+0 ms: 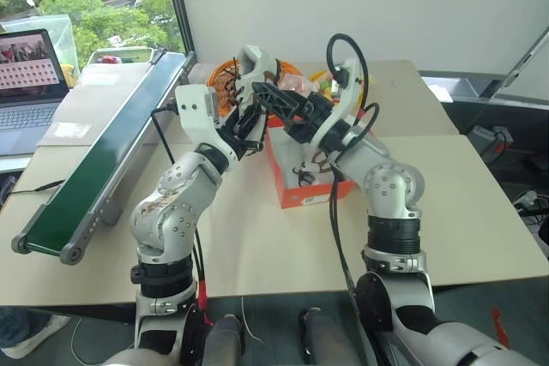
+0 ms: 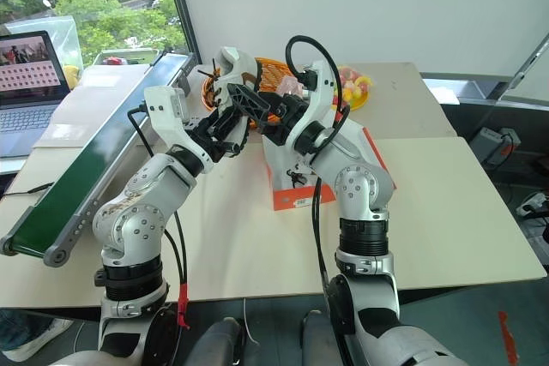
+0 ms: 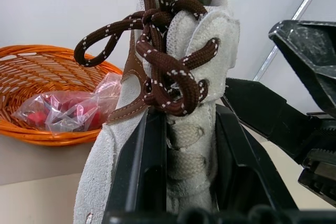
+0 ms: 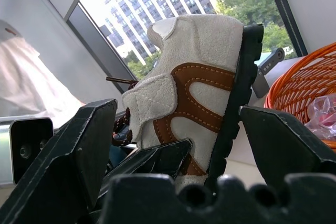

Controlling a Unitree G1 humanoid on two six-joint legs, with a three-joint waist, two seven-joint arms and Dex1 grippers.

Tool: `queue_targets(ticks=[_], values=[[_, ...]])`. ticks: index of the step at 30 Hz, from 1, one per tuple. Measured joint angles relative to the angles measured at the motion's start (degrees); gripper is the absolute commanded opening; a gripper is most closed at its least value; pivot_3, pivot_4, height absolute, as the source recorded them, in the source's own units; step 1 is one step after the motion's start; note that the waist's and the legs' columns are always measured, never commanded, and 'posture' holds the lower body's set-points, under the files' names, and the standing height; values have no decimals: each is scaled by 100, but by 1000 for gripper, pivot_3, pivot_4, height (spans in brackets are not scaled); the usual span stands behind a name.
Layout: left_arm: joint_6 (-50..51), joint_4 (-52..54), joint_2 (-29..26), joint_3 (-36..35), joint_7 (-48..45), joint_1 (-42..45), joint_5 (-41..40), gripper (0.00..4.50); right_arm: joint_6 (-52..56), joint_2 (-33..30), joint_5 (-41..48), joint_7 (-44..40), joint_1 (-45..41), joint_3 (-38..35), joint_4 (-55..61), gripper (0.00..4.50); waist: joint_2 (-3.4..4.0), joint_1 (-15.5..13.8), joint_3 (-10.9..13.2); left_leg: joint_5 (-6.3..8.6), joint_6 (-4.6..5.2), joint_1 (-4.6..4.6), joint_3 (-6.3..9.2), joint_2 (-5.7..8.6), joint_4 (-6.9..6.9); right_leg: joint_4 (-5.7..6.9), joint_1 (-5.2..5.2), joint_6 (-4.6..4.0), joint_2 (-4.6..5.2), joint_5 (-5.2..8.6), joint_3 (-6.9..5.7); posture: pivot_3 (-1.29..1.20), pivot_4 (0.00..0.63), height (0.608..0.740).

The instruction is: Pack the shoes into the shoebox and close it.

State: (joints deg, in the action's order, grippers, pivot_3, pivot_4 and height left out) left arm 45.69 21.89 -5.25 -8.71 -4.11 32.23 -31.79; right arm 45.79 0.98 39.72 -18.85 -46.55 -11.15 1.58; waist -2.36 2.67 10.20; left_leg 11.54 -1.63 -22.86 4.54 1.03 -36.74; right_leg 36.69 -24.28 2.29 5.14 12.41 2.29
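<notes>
Left hand shut tight on one shoe, held up high to the left of the open shoebox on the worktop. Right hand wide open, close beside the sole, holding nothing. Shoe standing tall, box lower down to the right

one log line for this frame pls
left gripper: shut on shoe | right gripper: open, around shoe | shoebox: open, below
</notes>
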Motion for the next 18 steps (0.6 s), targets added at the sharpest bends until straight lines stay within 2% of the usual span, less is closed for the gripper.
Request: queue_targets(ticks=[5, 14, 18], values=[[145, 267, -77, -41, 17, 8, -210, 1094, 0, -10, 137, 43, -11, -51, -114, 4500, 0, -14, 0, 0, 0, -4, 0, 0, 0, -5, 0, 0, 1, 0, -1, 0, 150, 740], [326, 466, 247, 100, 289, -8, -339, 1094, -1, -77, 207, 27, -93, -46, -217, 4500, 0, -9, 0, 1, 1, -3, 0, 0, 0, -6, 1, 1, 0, 0, 0, 0, 150, 740], [312, 531, 277, 303, 249, -301, -352, 1094, -1, -87, 209, 24, -129, -32, -292, 4500, 0, -6, 0, 1, 2, -3, 0, 0, 0, -7, 1, 0, 0, 0, 0, 0, 150, 740]])
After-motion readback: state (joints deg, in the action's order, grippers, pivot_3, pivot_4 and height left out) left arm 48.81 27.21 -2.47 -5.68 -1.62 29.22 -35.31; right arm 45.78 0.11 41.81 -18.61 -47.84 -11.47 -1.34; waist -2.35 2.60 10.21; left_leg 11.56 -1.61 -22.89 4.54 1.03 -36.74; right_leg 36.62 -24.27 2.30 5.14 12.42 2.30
